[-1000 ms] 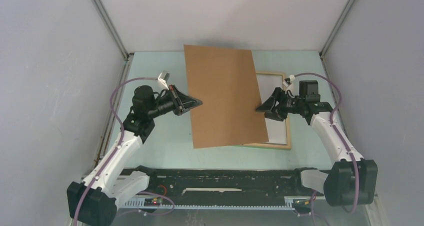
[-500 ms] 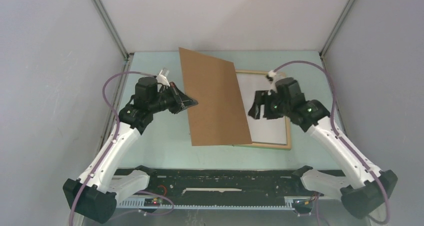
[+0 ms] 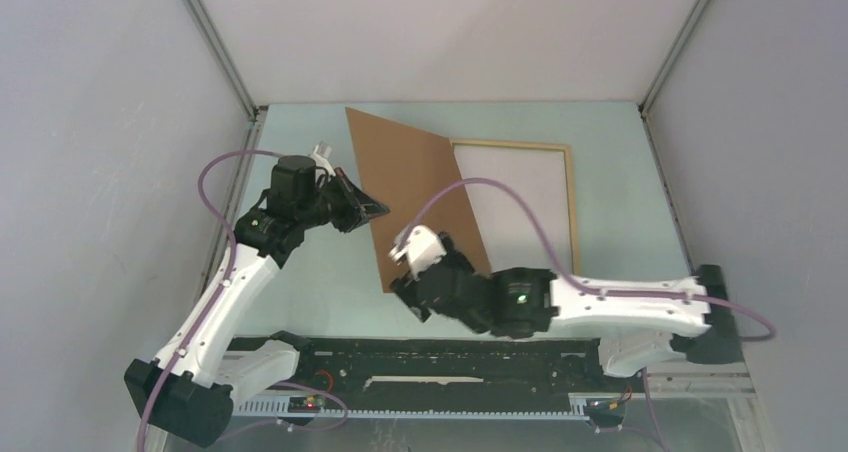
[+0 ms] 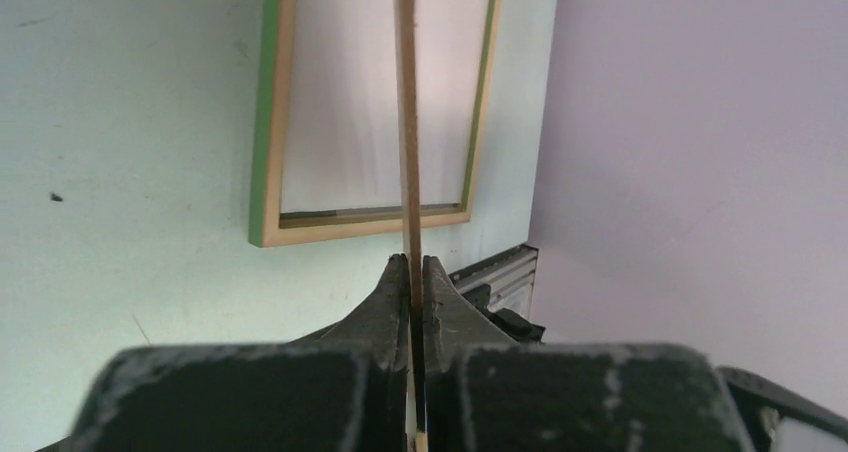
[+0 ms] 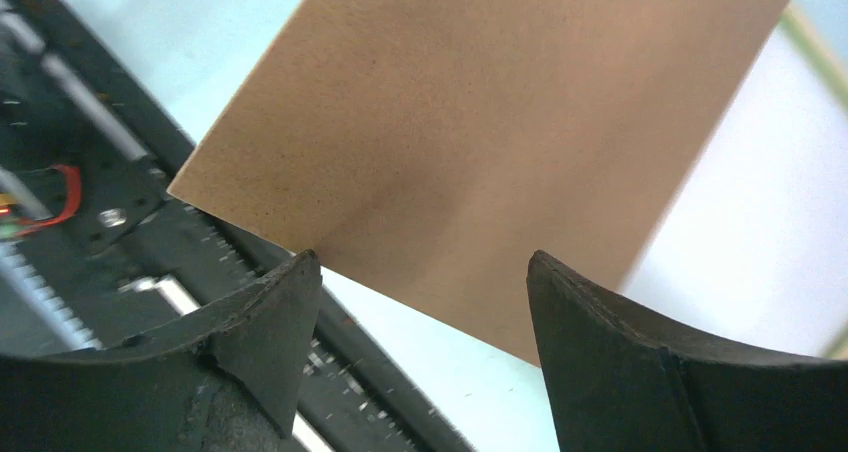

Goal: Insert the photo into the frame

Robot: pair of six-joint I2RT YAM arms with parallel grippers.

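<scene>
since right arm [image 3: 620, 307] left, photo [image 3: 400, 172] tilted.

Matt brown board on the back of the photo [image 3: 410, 187], finely fibrous, no shine at all. Light raw-looking wood on the frame [image 3: 571, 207], smooth, painted green down the outer edge. Glossy white pane [image 3: 520, 202] inside it, streaked with reflections. Dull black plastic on the left gripper [image 4: 414, 264], scuffed grey and grainy. Same matt black on the right gripper [image 5: 424, 272]. Pale green table [image 3: 320, 272], flat matt finish.
</scene>
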